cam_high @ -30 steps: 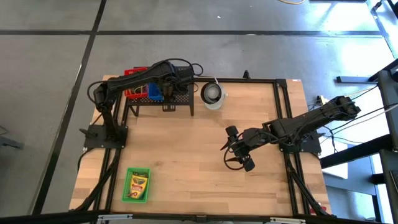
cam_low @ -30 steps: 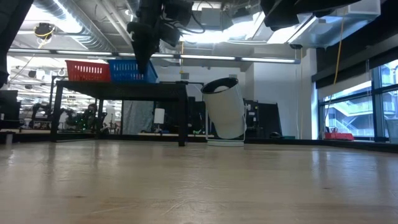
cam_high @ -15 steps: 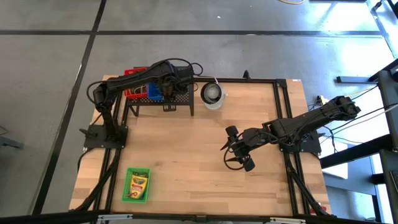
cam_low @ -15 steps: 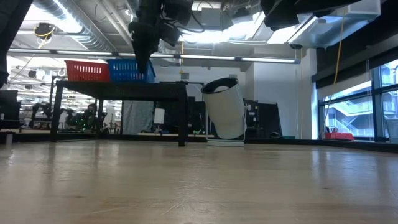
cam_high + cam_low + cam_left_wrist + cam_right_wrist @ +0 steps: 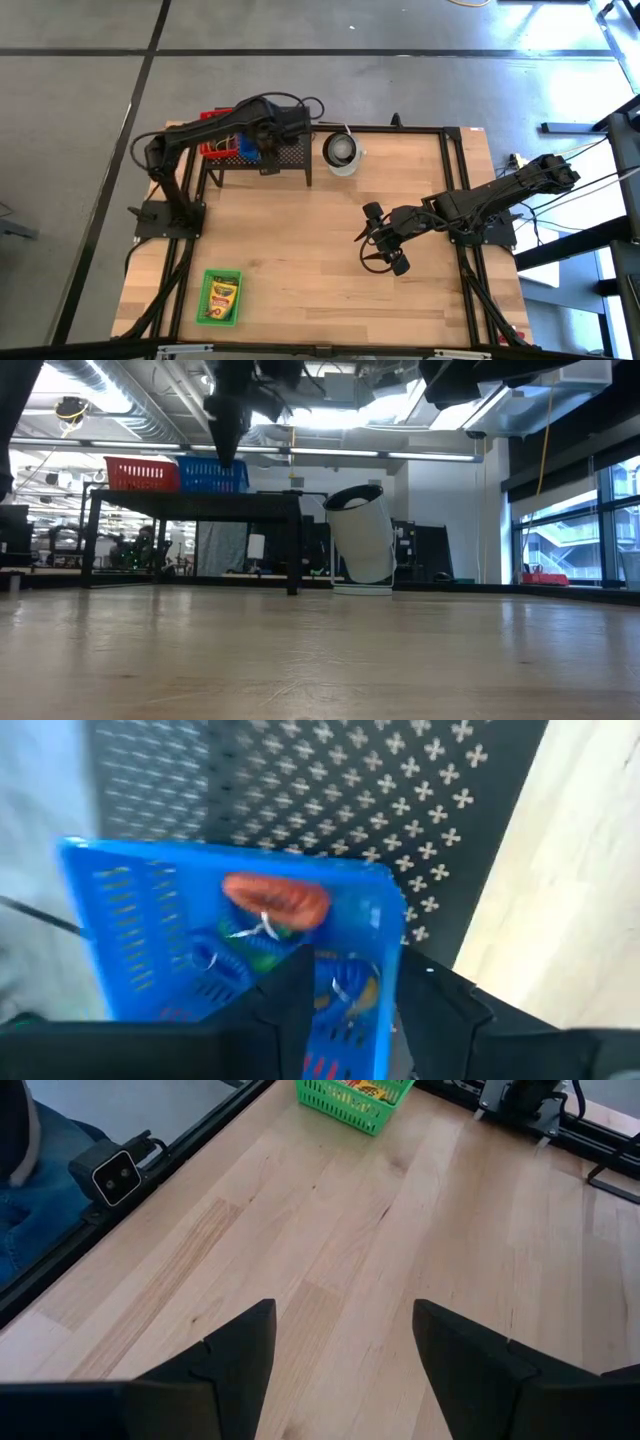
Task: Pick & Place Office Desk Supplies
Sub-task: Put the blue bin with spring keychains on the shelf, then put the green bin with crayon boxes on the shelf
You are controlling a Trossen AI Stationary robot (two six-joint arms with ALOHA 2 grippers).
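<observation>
Supplies (image 5: pixel 275 900) lie in blue basket (image 5: pixel 230 935); left gripper (image 5: pixel 345 995) just above, fingers parted, holding nothing. Rec. lift straight up, clear rim.

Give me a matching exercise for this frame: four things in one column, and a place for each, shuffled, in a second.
Things:
1. blue basket
2. white cup
3. green basket
4. right gripper

Places:
A. near front left corner of the table
B. on the black mesh stand, beside the red basket
C. above bare wood, right of table centre
D. on the table, just right of the stand

Pairs: 1-B, 2-D, 3-A, 4-C
</observation>
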